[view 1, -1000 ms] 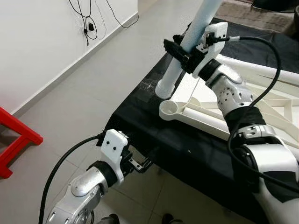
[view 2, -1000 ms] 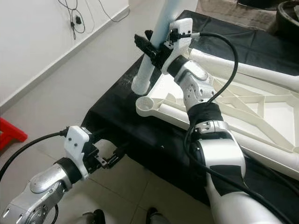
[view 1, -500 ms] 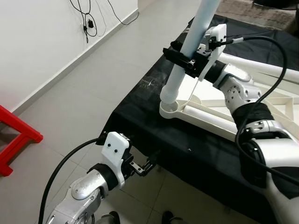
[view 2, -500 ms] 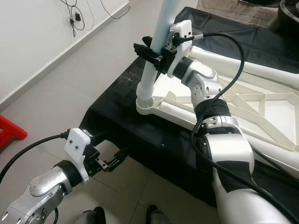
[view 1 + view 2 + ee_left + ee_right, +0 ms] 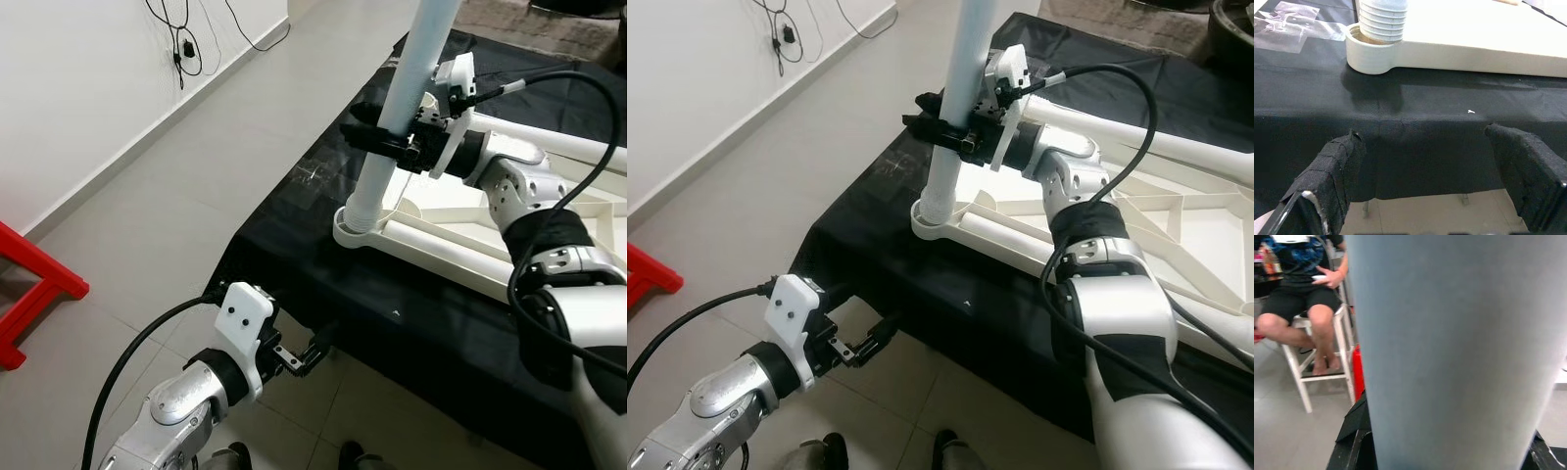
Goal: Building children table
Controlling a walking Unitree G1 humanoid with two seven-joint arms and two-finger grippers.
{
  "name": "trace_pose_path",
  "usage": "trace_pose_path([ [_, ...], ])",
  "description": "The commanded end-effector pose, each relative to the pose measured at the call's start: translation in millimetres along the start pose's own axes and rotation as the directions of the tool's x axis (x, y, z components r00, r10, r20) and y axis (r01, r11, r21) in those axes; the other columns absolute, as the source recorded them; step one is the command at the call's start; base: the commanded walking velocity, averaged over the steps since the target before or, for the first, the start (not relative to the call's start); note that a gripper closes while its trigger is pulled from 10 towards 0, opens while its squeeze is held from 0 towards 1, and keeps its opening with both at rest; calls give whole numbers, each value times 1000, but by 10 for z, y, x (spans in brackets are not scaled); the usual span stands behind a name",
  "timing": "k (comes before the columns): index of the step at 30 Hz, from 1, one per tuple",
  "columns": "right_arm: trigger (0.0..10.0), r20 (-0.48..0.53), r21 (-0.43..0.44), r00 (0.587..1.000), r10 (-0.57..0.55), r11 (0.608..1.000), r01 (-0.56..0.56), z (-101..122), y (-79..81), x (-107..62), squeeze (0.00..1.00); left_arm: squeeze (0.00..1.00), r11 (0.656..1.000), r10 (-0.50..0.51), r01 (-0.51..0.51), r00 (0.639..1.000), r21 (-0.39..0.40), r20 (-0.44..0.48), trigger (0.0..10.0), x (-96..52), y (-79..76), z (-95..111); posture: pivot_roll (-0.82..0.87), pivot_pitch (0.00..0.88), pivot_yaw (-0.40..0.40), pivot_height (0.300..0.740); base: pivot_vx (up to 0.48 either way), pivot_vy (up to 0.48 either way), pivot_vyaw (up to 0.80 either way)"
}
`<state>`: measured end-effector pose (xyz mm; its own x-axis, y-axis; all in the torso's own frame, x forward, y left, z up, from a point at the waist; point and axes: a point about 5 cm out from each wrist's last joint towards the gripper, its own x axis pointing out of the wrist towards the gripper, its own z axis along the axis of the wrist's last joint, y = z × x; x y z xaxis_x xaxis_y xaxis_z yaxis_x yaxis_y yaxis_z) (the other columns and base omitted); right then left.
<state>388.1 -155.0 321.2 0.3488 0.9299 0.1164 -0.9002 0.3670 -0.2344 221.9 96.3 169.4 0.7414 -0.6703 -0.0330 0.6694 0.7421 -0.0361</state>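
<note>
The right pincer (image 5: 384, 137) is pinching the leg (image 5: 397, 127), a white tube standing nearly upright, with one black finger on each side of it about midway up the visible length. Straight below the pincer, the leg's ribbed lower end sits in the round socket (image 5: 353, 231) at the corner of the white top (image 5: 1176, 235), which lies upside down, ribs showing, on the surface (image 5: 294, 264) draped in black cloth. The right arm reaches in across the top from the robot's right.

The left pincer (image 5: 867, 345) hangs low and forward of the robot, below the surface's near edge and well apart from the leg. Its two padded fingers (image 5: 1332, 171) are spread and hold nothing. Ahead of it, beyond the cloth's edge, the socket (image 5: 1369, 54) with the leg's ribbed end (image 5: 1382, 22) in it is in plain sight.

Past the right pincer, behind the leg, a person (image 5: 1300, 289) sits on a white chair (image 5: 1298, 362). To the left pincer's far left a red stool (image 5: 34, 289) stands on the tiled floor (image 5: 167, 196), and cables (image 5: 181, 44) hang on the wall.
</note>
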Motion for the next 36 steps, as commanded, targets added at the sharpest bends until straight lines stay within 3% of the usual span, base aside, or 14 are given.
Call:
trace_pose_path([
  [1, 0, -90, 92, 995, 47, 995, -39, -299, 78, 16, 0, 0, 1000, -11, 11, 1000, 5, -9, 10000, -18, -42, 2, 89, 322, -69, 740, 0, 0, 0],
  [14, 0, -70, 74, 996, 57, 996, -52, -312, 112, 122, 0, 0, 1000, -4, 5, 1000, 12, -14, 10000, -24, -23, -6, 87, 319, -71, 740, 0, 0, 0],
  [20, 0, -43, -2, 997, -68, 998, 68, -219, 32, 154, 0, 0, 1000, 2, -1, 1000, 14, -9, 10000, -24, -18, 4, 86, 318, -75, 740, 0, 0, 0],
  [27, 0, -42, -19, 995, -85, 996, 84, -200, 16, 145, 0, 0, 1000, 3, -3, 1000, 13, -8, 10000, -21, -18, 6, 81, 320, -75, 740, 0, 0, 0],
  [30, 0, -40, -9, 997, -69, 998, 69, -205, 23, 137, 0, 0, 1000, 2, -2, 1000, 15, -8, 10000, -19, -16, 4, 82, 320, -77, 740, 0, 0, 0],
  [36, 0, -90, 31, 993, 73, 997, -71, -317, 121, 141, 0, 0, 1000, 3, -3, 1000, 15, -11, 10000, -21, -19, -7, 82, 320, -75, 740, 0, 0, 0],
])
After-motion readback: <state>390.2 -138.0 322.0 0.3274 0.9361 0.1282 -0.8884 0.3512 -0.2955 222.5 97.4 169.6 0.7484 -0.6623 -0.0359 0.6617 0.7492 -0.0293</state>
